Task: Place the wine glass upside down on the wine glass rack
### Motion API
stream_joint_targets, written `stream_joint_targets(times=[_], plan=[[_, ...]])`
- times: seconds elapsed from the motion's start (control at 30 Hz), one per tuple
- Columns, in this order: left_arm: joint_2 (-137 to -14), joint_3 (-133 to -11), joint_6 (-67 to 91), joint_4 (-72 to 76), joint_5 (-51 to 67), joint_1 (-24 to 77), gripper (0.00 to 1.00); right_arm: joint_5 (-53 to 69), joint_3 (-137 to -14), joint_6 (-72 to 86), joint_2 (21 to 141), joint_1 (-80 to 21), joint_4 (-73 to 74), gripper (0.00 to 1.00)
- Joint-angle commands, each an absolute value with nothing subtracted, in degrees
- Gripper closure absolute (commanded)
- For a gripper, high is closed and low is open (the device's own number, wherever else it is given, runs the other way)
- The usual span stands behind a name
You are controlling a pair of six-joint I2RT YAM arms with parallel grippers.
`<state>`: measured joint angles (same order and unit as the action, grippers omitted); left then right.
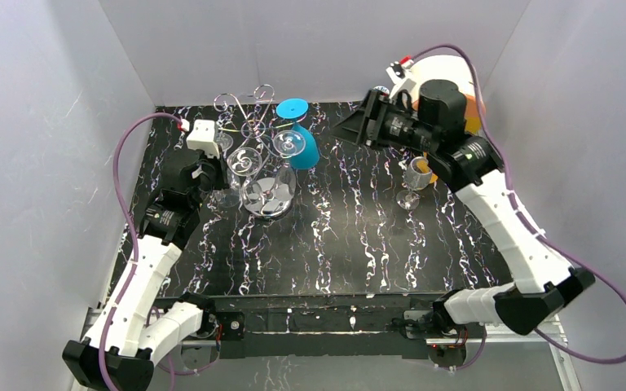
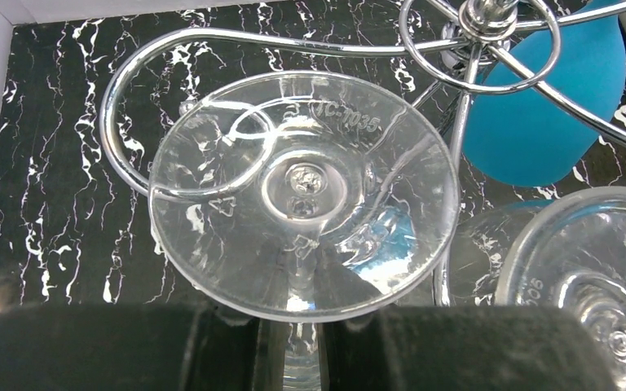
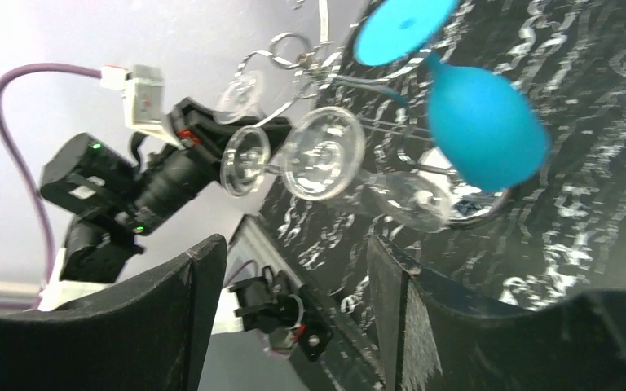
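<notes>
At the left-hand scroll arm of the silver wire wine glass rack, the left gripper is closed tight on the stem of the inverted clear wine glass, whose foot could slide off the wire if released off-centre; the right gripper gapes empty.

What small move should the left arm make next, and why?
Probably open the left fingers and let go. In the left wrist view the wine glass is upside down, its foot lying over a scroll arm of the wine glass rack, whose wire curls in near the stem. The fingers grip the stem below, so the rack seems ready to carry it.
</notes>
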<state>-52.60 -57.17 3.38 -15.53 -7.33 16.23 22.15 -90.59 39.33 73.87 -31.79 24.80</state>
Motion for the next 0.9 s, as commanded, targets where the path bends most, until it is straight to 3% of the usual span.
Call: stream_joint_targets(times=[0.0,0.2,0.5,0.87], plan=[[-50.26,-59.46,2.87,-14.34,-7.08,15.84,1.0,22.16,-99.87,45.16,77.86,-39.48,24.65,0.29],[-49.14,-59.26,1.54,-13.57,-8.24,15.86,1.0,9.22,-113.64,47.53,88.74,-51.43,28.35,0.34],[-47.35,-57.94,0.43,-10.28,-7.84,15.82,1.0,-7.03,-128.59,50.55,102.66,-58.93,30.57,0.47],[-44.36,-57.13,0.98,-9.88,-6.7,15.88,1.0,-11.62,-132.98,50.37,108.89,-61.61,26.67,0.45]])
